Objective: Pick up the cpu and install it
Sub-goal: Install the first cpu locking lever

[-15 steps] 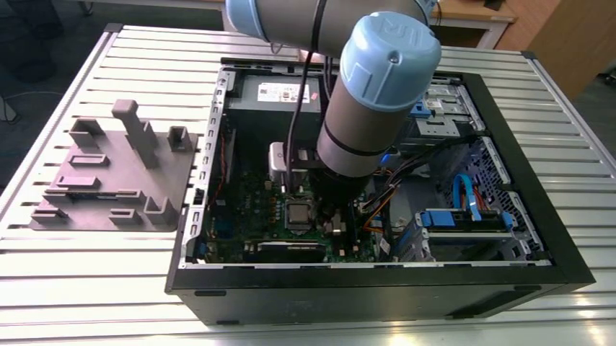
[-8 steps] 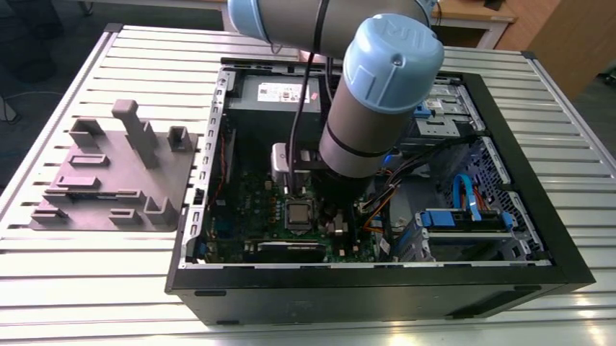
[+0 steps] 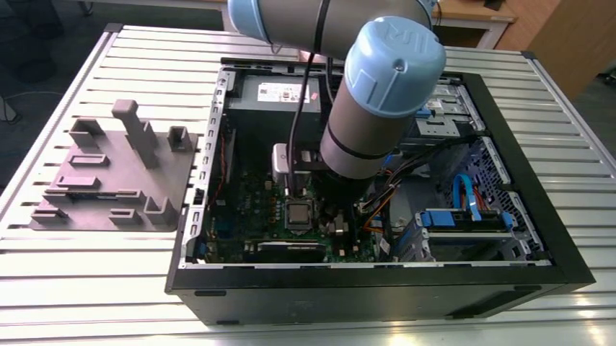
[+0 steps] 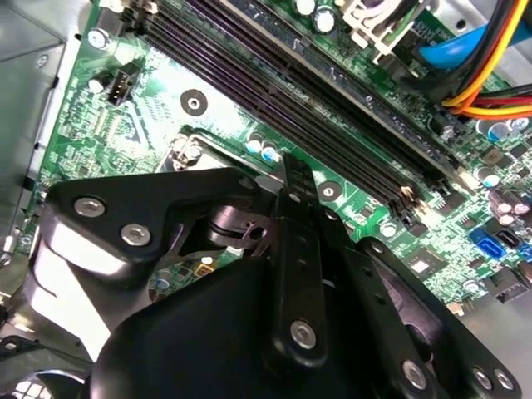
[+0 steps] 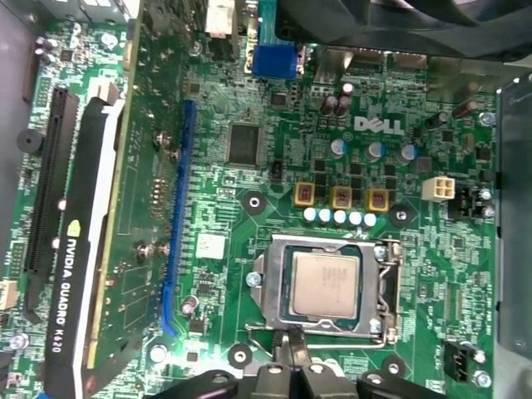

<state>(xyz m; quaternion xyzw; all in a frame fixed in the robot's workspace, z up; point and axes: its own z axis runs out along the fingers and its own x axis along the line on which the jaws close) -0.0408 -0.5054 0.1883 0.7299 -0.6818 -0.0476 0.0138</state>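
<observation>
The cpu (image 5: pixel 324 285) sits socketed below the hand (image 5: pixel 291 349).

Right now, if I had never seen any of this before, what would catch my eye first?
Probably the big arm with its pale blue joint cap, reaching down into the open computer case on the slatted table. In the first wrist view the cpu sits in its shiny socket frame on the green motherboard, with the gripper close beside the frame. To the exterior view's left of the case lies a grey plate with upright blocks.
</observation>
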